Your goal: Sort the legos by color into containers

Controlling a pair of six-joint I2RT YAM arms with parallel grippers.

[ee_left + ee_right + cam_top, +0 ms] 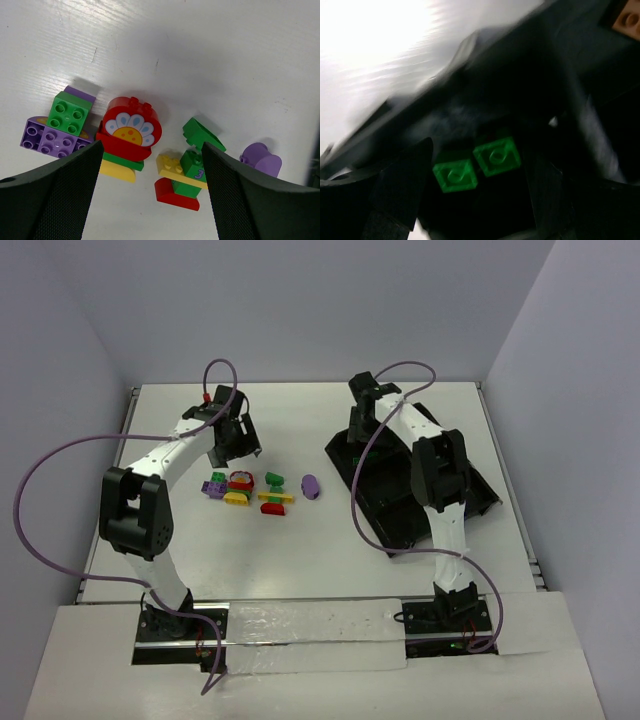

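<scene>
Fingers [55,200] of the left gripper [151,147] are spread wide, and nothing is held between them. They are hung over a small heap of legos [250,490] on the white table [300,420], near the middle. From the left wrist view the heap is seen from left to right. A purple brick [47,140] is laid flat at the far left, and a green square brick [70,112] is seen touching it. Next, a red round piece with a flower [132,127] is stacked on a thin green piece [125,162] and a yellow piece [117,172]. Then a green brick with a number 3 [192,167] is found touching a yellow brick [170,164], with a red piece [175,194] under them. Another green brick [202,132] is tipped just behind. A purple rounded piece [260,160] is set a little apart on the right.

Farther right, the black tray [395,525] is placed at a slant on the table. Two green bricks [455,176] are seen side by side in one dark compartment. An orange brick [625,20] is glimpsed farther off. The right gripper [363,410] is held over the tray's far end. Its fingers [402,185] are set wide apart, with nothing gripped. That view is blurred.
</scene>
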